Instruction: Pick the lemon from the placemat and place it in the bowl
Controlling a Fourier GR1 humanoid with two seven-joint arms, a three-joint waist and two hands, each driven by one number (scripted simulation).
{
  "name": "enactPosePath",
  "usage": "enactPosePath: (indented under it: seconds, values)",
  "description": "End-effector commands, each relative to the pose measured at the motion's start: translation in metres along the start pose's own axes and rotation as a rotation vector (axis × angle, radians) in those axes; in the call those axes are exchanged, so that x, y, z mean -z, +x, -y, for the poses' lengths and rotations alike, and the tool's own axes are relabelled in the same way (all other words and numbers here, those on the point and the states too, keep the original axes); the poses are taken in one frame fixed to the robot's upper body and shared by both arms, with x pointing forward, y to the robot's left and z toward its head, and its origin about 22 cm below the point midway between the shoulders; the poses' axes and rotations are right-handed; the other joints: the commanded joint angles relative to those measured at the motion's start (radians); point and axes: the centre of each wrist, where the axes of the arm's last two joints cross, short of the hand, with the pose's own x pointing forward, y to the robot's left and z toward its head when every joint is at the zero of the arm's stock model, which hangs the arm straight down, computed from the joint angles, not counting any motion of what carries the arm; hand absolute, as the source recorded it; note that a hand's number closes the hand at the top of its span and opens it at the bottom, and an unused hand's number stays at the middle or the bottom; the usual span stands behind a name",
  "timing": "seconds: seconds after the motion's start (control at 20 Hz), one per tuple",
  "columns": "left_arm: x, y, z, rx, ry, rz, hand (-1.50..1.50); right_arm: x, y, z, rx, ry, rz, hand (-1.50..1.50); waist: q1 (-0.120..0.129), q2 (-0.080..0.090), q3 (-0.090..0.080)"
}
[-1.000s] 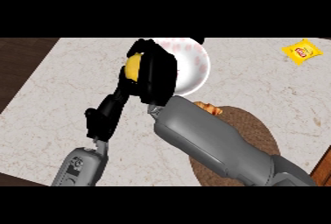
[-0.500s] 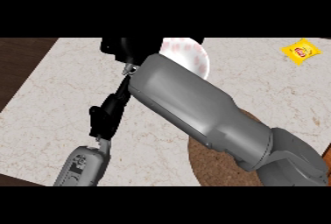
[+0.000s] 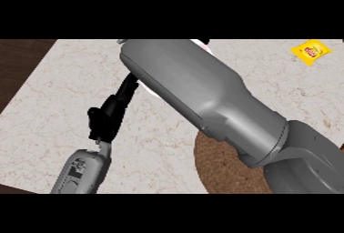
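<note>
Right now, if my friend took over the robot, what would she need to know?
Left hand: open, resting at the view's left, holding nothing.
Right hand: not in view; its forearm lies across the bowl and hides most of it.
Lemon: not visible; none on the visible part of the placemat.
Done: cannot tell.
Left: check that the lemon is in the bowl, then draw the arm back.

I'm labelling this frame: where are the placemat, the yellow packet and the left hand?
placemat [image 3: 216, 175], head view, bare brown part near its left rim.
yellow packet [image 3: 311, 51], head view, its middle.
left hand [image 3: 107, 113], head view, its black palm.
</note>
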Motion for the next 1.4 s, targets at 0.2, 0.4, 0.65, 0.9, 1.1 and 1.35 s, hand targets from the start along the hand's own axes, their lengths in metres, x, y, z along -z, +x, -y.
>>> enactPosePath:
  seconds: [0.2, 0.4, 0.65, 0.9, 1.1, 1.35]
  values:
    - [-0.009, -0.009, -0.012, 0.003, 0.026, 0.012, 0.0, 0.02, -0.025, -0.018, -0.289, -0.01, -0.222, 1.5, -0.021, 0.004, 0.001]
    - [-0.005, -0.007, -0.011, -0.018, 0.027, -0.007, 0.0, 0.022, -0.033, -0.022, -0.302, -0.022, -0.259, 1.5, -0.03, 0.004, 0.003]
    - [-0.004, -0.003, -0.015, -0.004, 0.057, 0.006, 0.0, 0.023, -0.073, -0.041, -0.333, -0.023, -0.29, 1.5, -0.048, 0.007, 0.005]
    - [-0.007, -0.004, 0.0, -0.022, 0.06, -0.004, 0.0, 0.016, -0.115, -0.059, -0.389, 0.02, -0.318, 1.5, -0.068, 0.004, 0.008]
    - [-0.007, -0.006, -0.015, -0.004, 0.081, -0.002, 0.0, 0.009, -0.135, -0.067, -0.368, 0.091, -0.365, 1.5, -0.08, 0.003, 0.009]
    - [-0.017, -0.018, -0.016, -0.002, 0.074, -0.007, 0.0, -0.011, -0.166, -0.078, -0.193, 0.198, -0.463, -1.5, -0.075, 0.006, 0.01]
